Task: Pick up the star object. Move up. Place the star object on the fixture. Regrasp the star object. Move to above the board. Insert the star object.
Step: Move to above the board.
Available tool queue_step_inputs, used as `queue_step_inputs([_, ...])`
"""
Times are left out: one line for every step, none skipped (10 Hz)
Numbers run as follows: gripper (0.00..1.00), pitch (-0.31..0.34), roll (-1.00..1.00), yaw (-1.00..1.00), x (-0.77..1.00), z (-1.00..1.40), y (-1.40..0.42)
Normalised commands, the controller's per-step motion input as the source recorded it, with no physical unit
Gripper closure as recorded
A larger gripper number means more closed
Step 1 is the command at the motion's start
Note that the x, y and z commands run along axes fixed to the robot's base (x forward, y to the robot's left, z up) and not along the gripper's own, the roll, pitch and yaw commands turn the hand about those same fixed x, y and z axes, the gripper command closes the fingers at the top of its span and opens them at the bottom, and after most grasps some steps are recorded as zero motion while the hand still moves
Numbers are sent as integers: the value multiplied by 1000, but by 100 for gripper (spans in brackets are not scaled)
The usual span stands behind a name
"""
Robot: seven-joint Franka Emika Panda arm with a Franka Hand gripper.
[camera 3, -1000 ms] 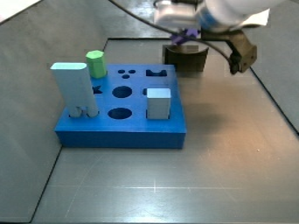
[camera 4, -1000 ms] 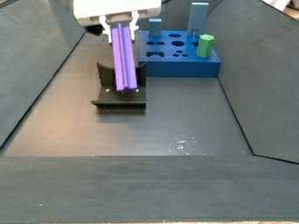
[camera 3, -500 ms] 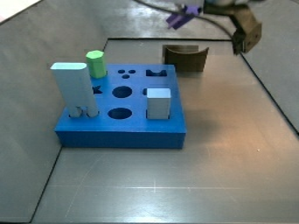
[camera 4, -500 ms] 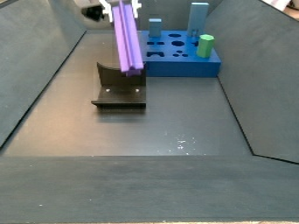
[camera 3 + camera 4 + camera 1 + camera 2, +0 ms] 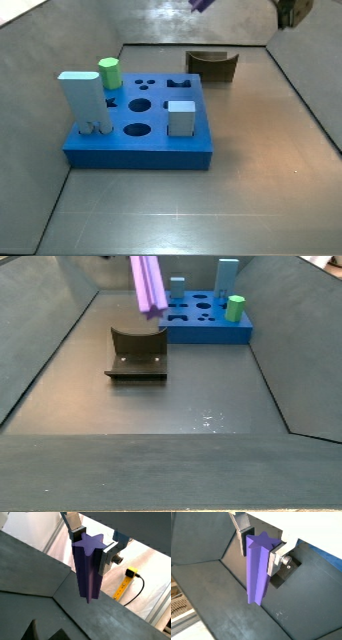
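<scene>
While the gripper point(image 5: 92, 543) stays clamped on the star object point(image 5: 258, 567), it has climbed almost out of both side views, the prism now well above the empty fixture point(image 5: 138, 351).

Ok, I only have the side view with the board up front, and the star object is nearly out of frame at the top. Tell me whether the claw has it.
Observer: In both wrist views the claw is shut on the star object, a silver plate on either side of its upper end.
Operator: Give me its pose.
Observer: In a side view the star object is held well tilted, its lower end free and apart from the fixture.
</scene>
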Motion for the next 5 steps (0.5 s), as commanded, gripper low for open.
queue_step_inputs([100, -47, -26, 20, -44, 953, 0])
queue_step_inputs([100, -31, -39, -14, -33, 715, 2])
queue_step_inputs([100, -20, -42, -22, -32, 621, 0])
queue_step_inputs([100, -5, -46, -30, -32, 477, -2])
queue_step_inputs([100, 18, -52, -34, -30, 285, -1])
